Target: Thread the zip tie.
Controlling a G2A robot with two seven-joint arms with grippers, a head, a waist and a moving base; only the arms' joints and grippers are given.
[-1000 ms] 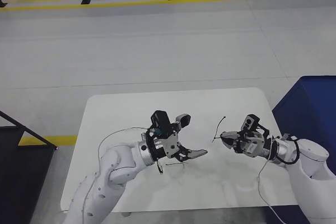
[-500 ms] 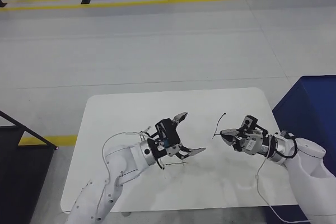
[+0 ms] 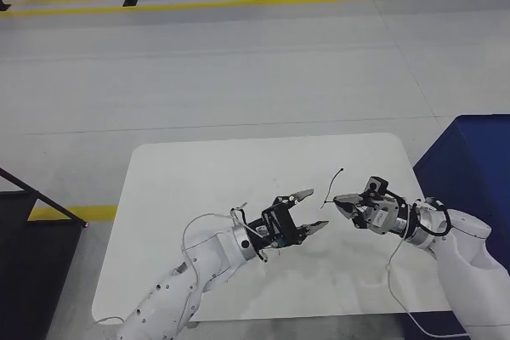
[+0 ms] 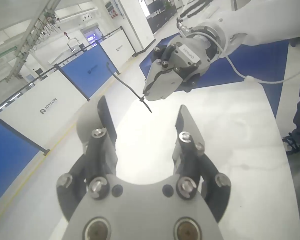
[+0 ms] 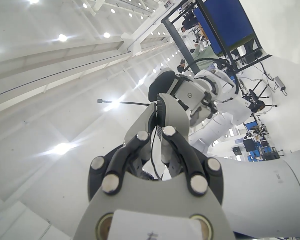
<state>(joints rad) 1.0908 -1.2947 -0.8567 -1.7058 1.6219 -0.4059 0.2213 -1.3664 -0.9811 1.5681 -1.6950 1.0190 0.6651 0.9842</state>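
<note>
A thin black zip tie [image 3: 331, 188] is held up above the white table [image 3: 195, 170], right of its middle, with my right gripper [image 3: 339, 204] shut on it. In the left wrist view the zip tie [image 4: 125, 83] slants up from the right gripper [image 4: 144, 97], and a short end pokes out below the fingertips. My left gripper [image 3: 316, 210] is open just left of the tie, its own fingers [image 4: 103, 116] spread wide with nothing between them. In the right wrist view the zip tie [image 5: 125, 102] sticks out sideways from the closed right gripper [image 5: 156, 104], and the strap runs back between the fingers.
A blue cabinet [image 3: 484, 161] stands against the table's right side, close to the right arm. A black frame [image 3: 25, 195] stands off the table's left side. A white cable [image 3: 395, 272] hangs from the right arm. The table's far half is bare.
My left gripper has moved right across the table toward the right gripper and turned to face the zip tie, staying open. The right gripper has hardly moved.
</note>
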